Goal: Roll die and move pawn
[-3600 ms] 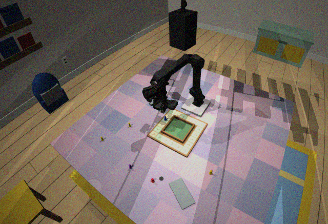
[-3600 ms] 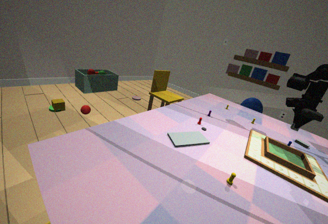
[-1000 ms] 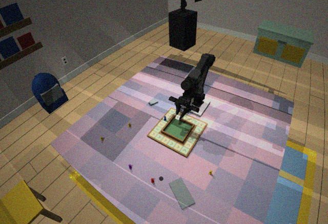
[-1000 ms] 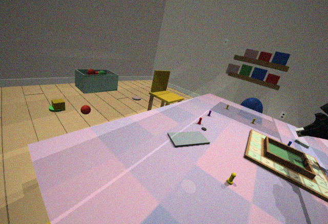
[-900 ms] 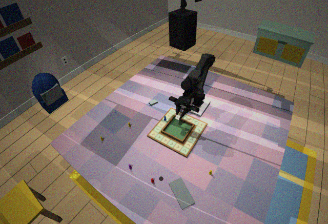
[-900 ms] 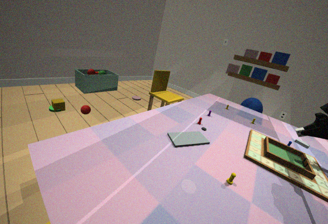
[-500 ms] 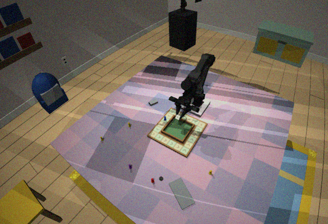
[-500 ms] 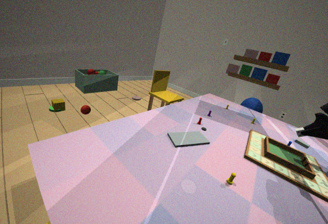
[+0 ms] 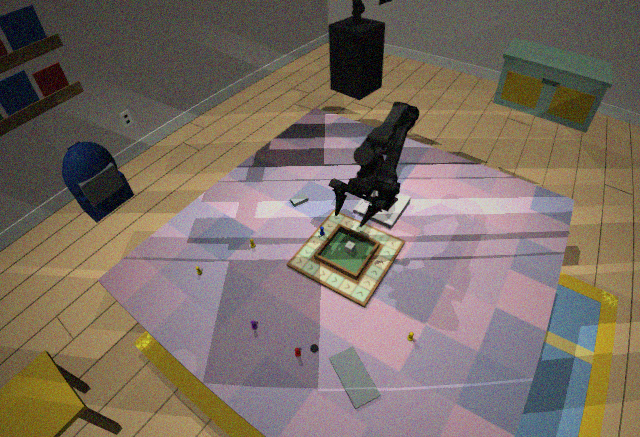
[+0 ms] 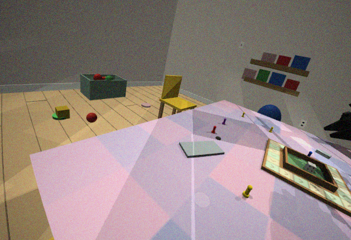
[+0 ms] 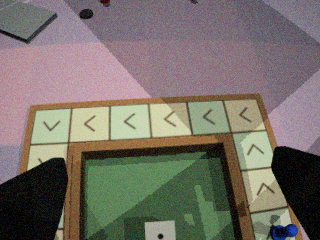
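The table [image 9: 454,287] carries the board [image 9: 345,258], a grey slab [image 9: 354,377], a black disc [image 9: 313,348] and scattered pawns.

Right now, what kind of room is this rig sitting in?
Likely a child's playroom: a toy bin holding balls, a small yellow chair, and wall shelves of bright picture books. The board lies on a pastel patchwork table.

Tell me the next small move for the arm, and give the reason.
Probably shift the open gripper toward the small blue pawn on the right-hand strip of arrow squares and descend over it. The white die already lies in the green dice tray, free of the fingers, with what looks like one pip on top, so the pawn seems due one square forward.
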You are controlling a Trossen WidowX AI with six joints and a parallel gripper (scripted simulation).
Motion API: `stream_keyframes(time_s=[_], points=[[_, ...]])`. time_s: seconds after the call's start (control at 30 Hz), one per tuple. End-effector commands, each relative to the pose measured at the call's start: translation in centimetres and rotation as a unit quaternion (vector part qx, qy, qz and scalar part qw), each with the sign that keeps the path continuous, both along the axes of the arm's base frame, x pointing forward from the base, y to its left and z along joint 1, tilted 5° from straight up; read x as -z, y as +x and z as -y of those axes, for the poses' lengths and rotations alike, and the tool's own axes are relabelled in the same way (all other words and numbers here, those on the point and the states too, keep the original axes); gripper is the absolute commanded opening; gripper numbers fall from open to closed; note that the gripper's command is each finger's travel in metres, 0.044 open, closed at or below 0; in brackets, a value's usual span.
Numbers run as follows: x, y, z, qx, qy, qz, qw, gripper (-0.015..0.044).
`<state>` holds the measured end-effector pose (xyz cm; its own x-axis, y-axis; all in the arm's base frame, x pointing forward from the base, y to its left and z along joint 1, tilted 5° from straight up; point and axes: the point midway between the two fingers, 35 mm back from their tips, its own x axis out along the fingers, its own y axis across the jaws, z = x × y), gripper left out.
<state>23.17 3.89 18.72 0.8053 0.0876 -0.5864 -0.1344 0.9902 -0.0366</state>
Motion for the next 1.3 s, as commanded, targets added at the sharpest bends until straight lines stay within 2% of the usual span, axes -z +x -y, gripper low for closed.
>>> stream_keyframes(time_s=[0.0, 0.3, 0.53, 0.6, 0.63, 0.67, 0.77, 0.97, 1.07, 1.27], points=[[0.1, 0.2, 0.0, 0.004, -0.008, -0.039, 0.999, 0.0440], [2.9, 1.8, -0.1, 0.011, -0.040, -0.266, 0.963, 0.0440], [4.8, 2.7, 0.0, 0.018, -0.054, -0.403, 0.913, 0.0440], [4.8, 2.7, 0.0, 0.019, -0.054, -0.407, 0.912, 0.0440], [4.3, 2.5, 0.0, 0.015, -0.055, -0.365, 0.929, 0.0440], [4.3, 2.5, 0.0, 0.015, -0.055, -0.365, 0.929, 0.0440], [4.8, 2.9, 1.7, 0.002, -0.067, -0.371, 0.926, 0.0361], [6.6, 3.2, 9.1, -0.055, -0.106, -0.394, 0.911, 0.0204], [7.3, 2.6, 11.9, -0.079, -0.117, -0.401, 0.905, 0.0200], [7.4, 2.5, 12.0, -0.081, -0.117, -0.401, 0.905, 0.0200]])
